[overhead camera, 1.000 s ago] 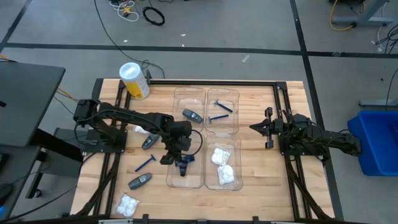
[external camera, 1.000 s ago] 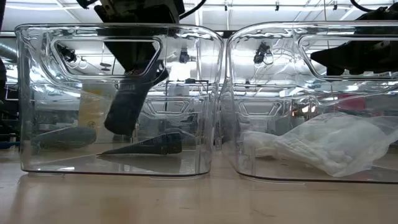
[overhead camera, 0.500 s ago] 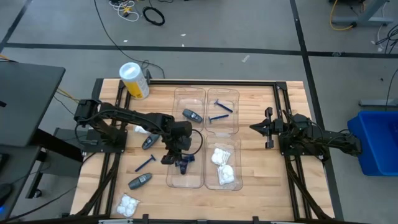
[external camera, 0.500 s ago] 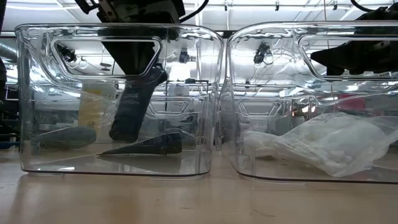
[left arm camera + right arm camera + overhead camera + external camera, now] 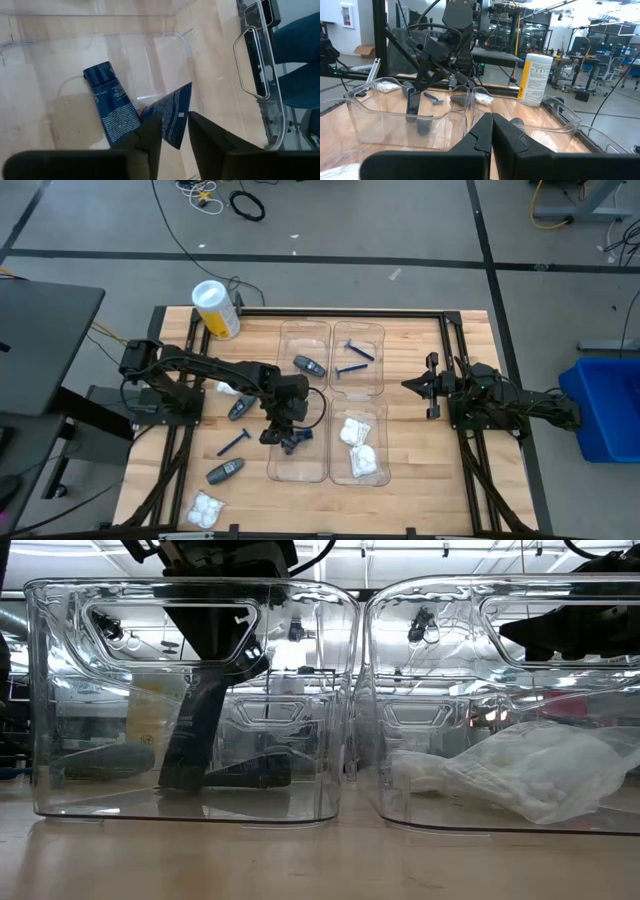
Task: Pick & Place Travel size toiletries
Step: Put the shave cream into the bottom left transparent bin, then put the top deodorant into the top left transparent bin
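My left gripper (image 5: 282,428) reaches down into the near-left clear tray (image 5: 272,470) and is opening, letting go of a dark tube (image 5: 195,730). A second dark tube (image 5: 107,107) lies flat on that tray's floor beside it. Another tube (image 5: 310,366) lies in the far-left tray, blue razors (image 5: 352,360) in the far-right one, white packets (image 5: 358,442) in the near-right one. Left of the trays, two tubes (image 5: 238,408), a razor (image 5: 235,442) and white packets (image 5: 207,508) lie on the table. My right gripper (image 5: 410,385) waits shut, right of the trays. My left gripper is letting the dark tube's upper end (image 5: 172,127) go from between its two fingers (image 5: 150,135). They come from above, pointing down into the tray. The tube stands nearly upright below them, with its lower end (image 5: 180,780) on the tray floor next to the lying tube.
A big yellow-and-white cylinder (image 5: 215,308) stands at the table's far left corner. The clear trays' walls (image 5: 345,700) rise around the left gripper. Bare wood shows between the trays and the right arm (image 5: 500,405).
My left gripper has moved down into the near-left tray, and is now opening, letting go of the tube. The tube hung tilted and clear of the floor; now it stands nearly upright with its lower end on the tray floor.
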`<move>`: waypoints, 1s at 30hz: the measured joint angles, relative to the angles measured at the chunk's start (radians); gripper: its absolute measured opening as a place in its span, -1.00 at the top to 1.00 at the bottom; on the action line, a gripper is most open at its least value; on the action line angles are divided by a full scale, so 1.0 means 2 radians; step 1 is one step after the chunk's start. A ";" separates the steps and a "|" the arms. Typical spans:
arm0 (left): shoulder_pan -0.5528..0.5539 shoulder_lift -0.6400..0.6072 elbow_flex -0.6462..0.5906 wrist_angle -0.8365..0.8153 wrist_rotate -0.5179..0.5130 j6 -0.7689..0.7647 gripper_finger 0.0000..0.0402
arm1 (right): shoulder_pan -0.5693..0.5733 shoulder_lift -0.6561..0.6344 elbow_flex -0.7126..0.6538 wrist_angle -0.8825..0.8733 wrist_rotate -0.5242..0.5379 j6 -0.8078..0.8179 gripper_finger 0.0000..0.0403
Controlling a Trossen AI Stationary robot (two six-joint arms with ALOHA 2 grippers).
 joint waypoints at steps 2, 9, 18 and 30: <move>0.000 0.000 0.000 0.000 -0.001 0.000 0.44 | 0.000 0.000 0.000 0.000 0.000 0.000 0.93; 0.000 0.000 0.000 0.000 -0.002 0.000 0.38 | 0.000 0.000 0.000 0.000 0.000 0.000 0.93; 0.000 -0.023 0.006 -0.009 0.009 -0.010 0.37 | 0.000 0.000 0.000 0.000 0.000 0.000 0.93; 0.000 -0.056 0.006 -0.012 0.009 -0.018 0.38 | 0.000 0.000 0.000 0.000 0.000 0.000 0.93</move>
